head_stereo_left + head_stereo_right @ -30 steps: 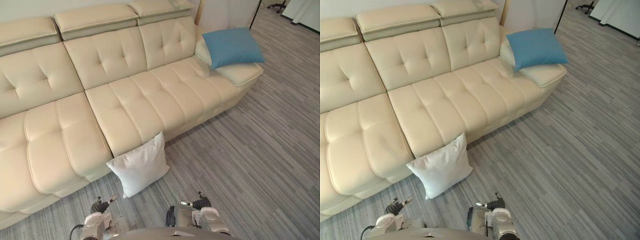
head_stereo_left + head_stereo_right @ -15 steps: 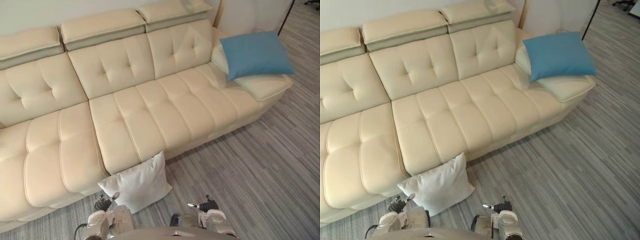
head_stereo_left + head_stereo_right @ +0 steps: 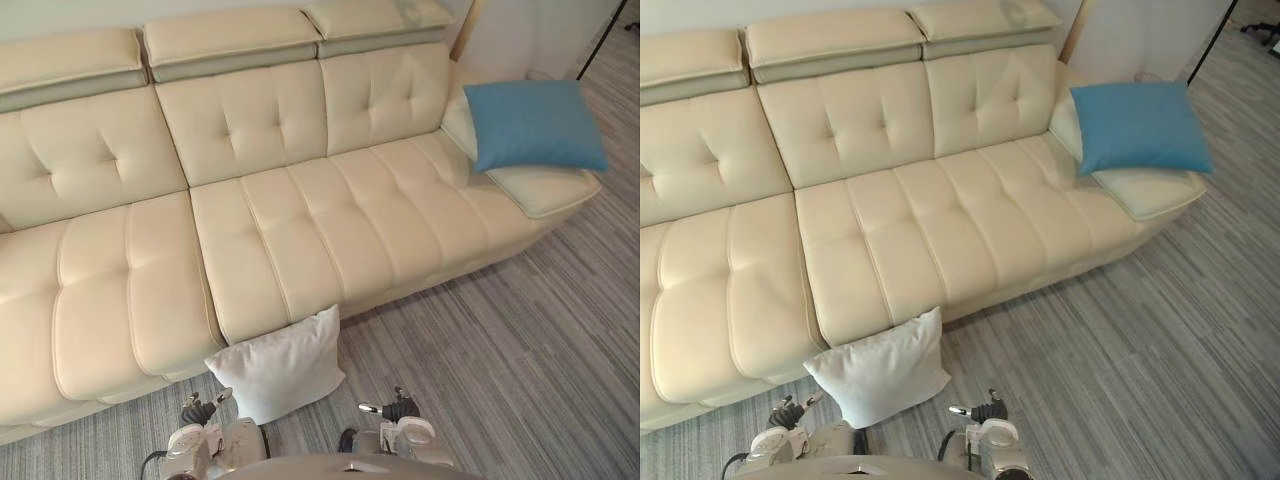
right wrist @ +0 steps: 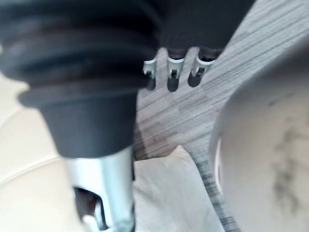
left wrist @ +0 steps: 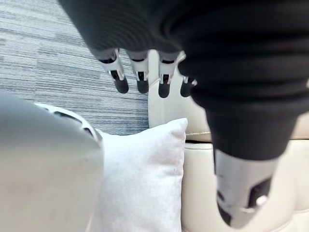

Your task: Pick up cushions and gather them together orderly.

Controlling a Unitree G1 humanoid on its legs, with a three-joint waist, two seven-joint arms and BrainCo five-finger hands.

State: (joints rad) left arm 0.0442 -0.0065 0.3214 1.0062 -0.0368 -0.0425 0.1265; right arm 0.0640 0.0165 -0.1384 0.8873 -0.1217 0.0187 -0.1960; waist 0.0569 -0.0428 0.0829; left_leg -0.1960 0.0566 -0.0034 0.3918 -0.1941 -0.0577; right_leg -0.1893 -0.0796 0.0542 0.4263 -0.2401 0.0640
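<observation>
Left hand: the left hand [image 3: 193,441] sits at the bottom edge of the left eye view, left of centre and low over the floor. In its wrist view the fingers [image 5: 140,80] hang straight and loose with the thumb [image 5: 241,195] set apart. It holds nothing.
Right hand: the right hand [image 3: 404,431] is at the bottom edge, right of centre. Its fingers [image 4: 173,73] are likewise straight and slack, the thumb [image 4: 103,191] is apart, and nothing is in it.
White cushion: the white cushion [image 3: 280,365] is in the lower centre of the frame, just beyond the hands and nearer the left one. It stands tilted on the floor, with its upper corner leaning against the front of the sofa's middle seat. Neither hand is on it.
Floor: the floor [image 3: 500,350] is grey striped carpet, taking the lower right of the frame and running along the sofa's front.
Sofa: the sofa [image 3: 300,215] is cream, tufted and three seats wide. It spreads across the left and upper part of the frame, with padded headrests [image 3: 230,38] along the top edge.
Blue cushion: the blue cushion [image 3: 535,125] is in the upper right of the frame, at the sofa's right end. It lies tilted on the flat cream armrest [image 3: 545,188], well apart from the white cushion and from both hands.
</observation>
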